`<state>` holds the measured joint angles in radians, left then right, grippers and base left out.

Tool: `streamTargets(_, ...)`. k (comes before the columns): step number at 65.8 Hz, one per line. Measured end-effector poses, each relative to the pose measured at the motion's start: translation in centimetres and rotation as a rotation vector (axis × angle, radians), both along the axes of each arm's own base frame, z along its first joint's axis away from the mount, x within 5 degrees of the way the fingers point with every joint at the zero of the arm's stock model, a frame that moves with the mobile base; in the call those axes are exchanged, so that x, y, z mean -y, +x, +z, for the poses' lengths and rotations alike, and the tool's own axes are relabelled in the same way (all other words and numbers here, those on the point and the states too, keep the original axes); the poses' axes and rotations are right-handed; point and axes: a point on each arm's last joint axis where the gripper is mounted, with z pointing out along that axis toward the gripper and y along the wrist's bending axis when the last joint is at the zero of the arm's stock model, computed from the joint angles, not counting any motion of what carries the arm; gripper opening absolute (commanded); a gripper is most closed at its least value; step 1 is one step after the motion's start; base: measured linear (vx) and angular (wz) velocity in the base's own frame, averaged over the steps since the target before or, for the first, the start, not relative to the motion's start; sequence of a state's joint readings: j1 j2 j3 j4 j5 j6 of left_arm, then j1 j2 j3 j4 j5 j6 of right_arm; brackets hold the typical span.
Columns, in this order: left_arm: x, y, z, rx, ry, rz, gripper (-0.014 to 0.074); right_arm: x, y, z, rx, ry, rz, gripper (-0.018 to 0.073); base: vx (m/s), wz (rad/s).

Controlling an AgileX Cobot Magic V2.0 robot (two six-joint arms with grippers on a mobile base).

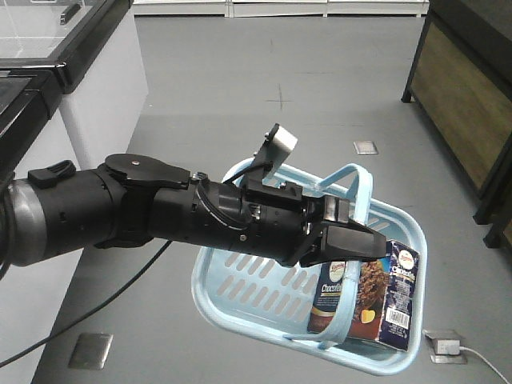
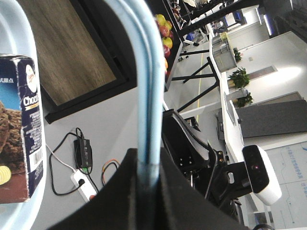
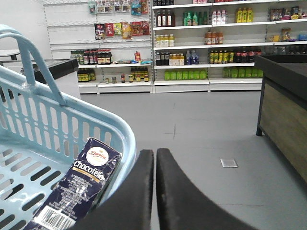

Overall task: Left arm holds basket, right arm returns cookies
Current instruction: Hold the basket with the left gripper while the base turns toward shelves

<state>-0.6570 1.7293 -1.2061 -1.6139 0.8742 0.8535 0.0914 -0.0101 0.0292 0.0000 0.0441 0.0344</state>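
Nearest in the right wrist view is my right hand [image 3: 154, 152]. Its two black fingers are pressed almost together with nothing between them, and it sits outside the basket [image 3: 57, 124], just beside the rim.

In the left wrist view my left hand [image 2: 144, 175] is closed on one of the basket's pale blue loop handles, which runs up from between the fingers. The front view shows the left arm [image 1: 120, 212] reaching in from the side and the hand [image 1: 348, 240] clamped on that handle. The basket [image 1: 264, 296] hangs in the air above the floor [image 1: 264, 80].

The cookies [image 3: 79, 187] are inside the basket. The navy box leans against the wall on the side nearest my right hand, and the front view has it [image 1: 368, 292] in the near corner, right under the held handle.

I judge that the return has not started, because the box is untouched. My worries from here:
- The right hand must spread before it goes in, or closed fingers will only shove the box over.
- The handle crosses above the box and could catch the hand or the box on the way out.
- The basket hangs from a single grip, so a nudge on the rim may swing or twist it.

The shelves [image 3: 192, 48] stand well beyond, across open floor.
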Motion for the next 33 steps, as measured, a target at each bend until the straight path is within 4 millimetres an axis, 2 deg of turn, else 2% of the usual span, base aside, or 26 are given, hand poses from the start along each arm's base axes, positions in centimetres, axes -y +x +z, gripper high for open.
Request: streamTargets(33, -0.03, 0.03, -0.02, 0.002, 0.002, 0.001, -0.0006, 0.00, 0.00, 0.00, 0.000, 0.000, 0.000, -0.0003, 0.34, 0.00)
